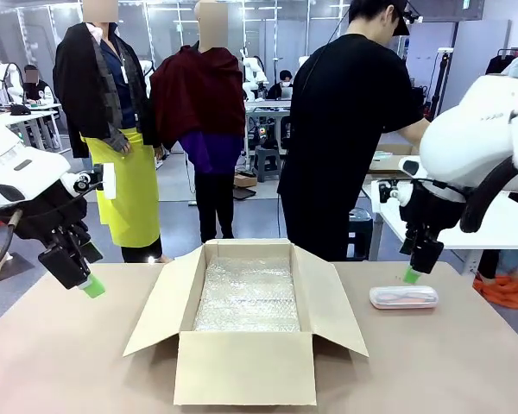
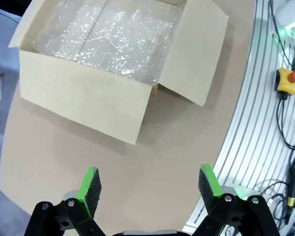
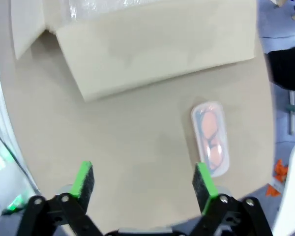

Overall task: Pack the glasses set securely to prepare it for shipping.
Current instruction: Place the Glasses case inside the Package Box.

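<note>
- The pink glasses case lies flat near the tabletop's far right edge, apart from the cardboard box.
- The right gripper hangs released and empty above the case.
- The left gripper is released and empty near the left edge.

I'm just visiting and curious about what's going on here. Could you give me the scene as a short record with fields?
Box: cardboard, flaps open, lined with bubble wrap
Glasses case: pinkish, flat on table, right of box
Left gripper: open, empty, left of box
Right gripper: open, empty, hovering near case
Person: standing beyond the table
</note>
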Tool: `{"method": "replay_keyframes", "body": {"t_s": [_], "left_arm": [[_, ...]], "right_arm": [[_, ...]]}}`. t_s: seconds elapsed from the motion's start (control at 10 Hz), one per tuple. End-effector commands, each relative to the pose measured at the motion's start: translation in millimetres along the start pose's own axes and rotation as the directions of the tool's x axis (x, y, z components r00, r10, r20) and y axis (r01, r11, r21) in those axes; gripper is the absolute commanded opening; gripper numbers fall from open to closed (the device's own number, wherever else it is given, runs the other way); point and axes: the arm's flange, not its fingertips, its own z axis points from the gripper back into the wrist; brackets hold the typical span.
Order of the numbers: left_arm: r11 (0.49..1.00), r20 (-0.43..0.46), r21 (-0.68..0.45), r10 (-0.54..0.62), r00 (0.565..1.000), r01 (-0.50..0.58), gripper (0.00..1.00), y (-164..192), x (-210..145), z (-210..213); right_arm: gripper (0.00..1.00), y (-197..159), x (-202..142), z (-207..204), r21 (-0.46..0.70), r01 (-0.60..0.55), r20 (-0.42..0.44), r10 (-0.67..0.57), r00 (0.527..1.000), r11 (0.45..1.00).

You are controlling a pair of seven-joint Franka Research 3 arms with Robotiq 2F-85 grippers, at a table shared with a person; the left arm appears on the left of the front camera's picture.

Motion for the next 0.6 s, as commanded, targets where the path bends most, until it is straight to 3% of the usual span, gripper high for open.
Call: {"method": "replay_keyframes", "body": {"t_s": [0.0, 0.5], "left_arm": [[1.000, 0.014, 0.001, 0.009, 1.000, -0.009, 1.00, -0.5, 1.3, 1.0], [1.000, 0.014, 0.001, 0.009, 1.000, -0.009, 1.00, -0.5, 1.3, 1.0]], "right_arm": [[1.00, -35.0, 2.3, -21.2, 0.033, -0.221, -0.085, 0.223, 0.971, 0.975], [1.00, -82.6, -17.6, -99.6, 0.043, -0.188, -0.103, 0.192, 0.976, 0.981]]}}
